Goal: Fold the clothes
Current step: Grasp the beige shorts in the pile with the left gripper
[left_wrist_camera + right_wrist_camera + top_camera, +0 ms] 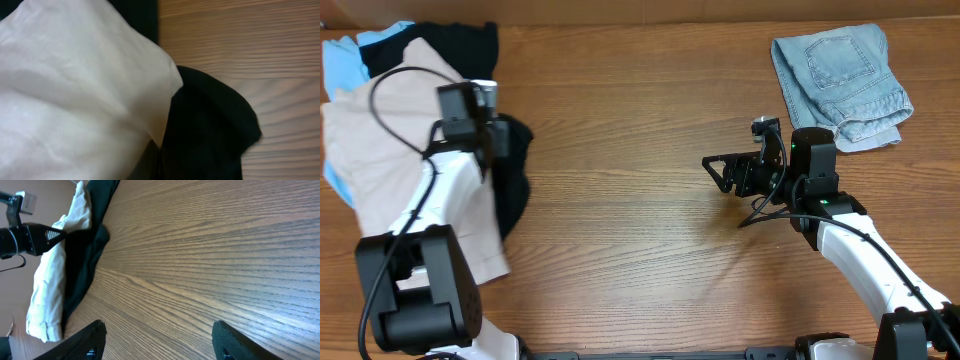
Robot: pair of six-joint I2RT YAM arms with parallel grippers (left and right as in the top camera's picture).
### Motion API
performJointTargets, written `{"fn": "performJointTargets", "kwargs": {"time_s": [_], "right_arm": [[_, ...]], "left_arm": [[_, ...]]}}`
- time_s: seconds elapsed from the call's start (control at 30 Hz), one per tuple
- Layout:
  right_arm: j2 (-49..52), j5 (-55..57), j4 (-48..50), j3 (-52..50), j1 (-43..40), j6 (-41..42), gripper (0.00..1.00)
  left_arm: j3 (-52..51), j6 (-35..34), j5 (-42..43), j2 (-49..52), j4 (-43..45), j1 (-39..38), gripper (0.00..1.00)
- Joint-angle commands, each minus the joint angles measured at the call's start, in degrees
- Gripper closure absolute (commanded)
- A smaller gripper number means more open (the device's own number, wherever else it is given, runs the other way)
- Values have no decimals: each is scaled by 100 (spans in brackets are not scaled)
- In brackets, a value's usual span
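Observation:
A pile of clothes lies at the table's left: pale beige shorts (390,150), a black garment (515,190) and a sky-blue piece (345,60). My left gripper (503,140) is raised above the table, holding up cloth of the pile where beige meets black. In the right wrist view its tip (60,234) tapers to a point at the beige cloth (47,295) and looks shut on it. The left wrist view shows beige cloth (75,90) over black cloth (210,130), with the fingers hidden. My right gripper (717,172) (160,330) is open and empty above bare wood.
A folded faded denim piece (840,75) lies at the back right, behind my right arm. The wooden table (640,250) shows bare between the two arms. A black cable loops over the beige shorts by the left arm.

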Motion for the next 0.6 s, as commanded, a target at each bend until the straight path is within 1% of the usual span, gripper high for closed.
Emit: {"fn": "performJointTargets", "kwargs": {"time_s": [0.0,0.1,0.17,0.33,0.4,0.47,0.5,0.53,0.57], "right_arm": [[7,37,17,133,26,-2,28],[7,37,15,133,26,-2,28],[7,37,17,133,26,-2,28],[7,37,17,133,26,-2,28],[7,37,15,133,26,-2,28],[7,37,13,133,26,0,28],[7,37,13,133,26,0,28],[7,37,13,133,26,0,28],[7,37,15,133,26,0,28]], "left_arm": [[201,-240,452,-212,74,-610,96],[227,-267,389,-212,76,-1005,96],[227,-284,369,-212,83,-1123,96],[227,-382,365,-212,70,-1143,95],[227,-382,363,-212,48,-1097,89],[227,-382,367,-212,15,-1064,86],[227,-385,367,-212,-4,-1056,88],[227,-382,367,-212,-37,-1045,95],[227,-382,365,-212,-74,-1040,96]]}}
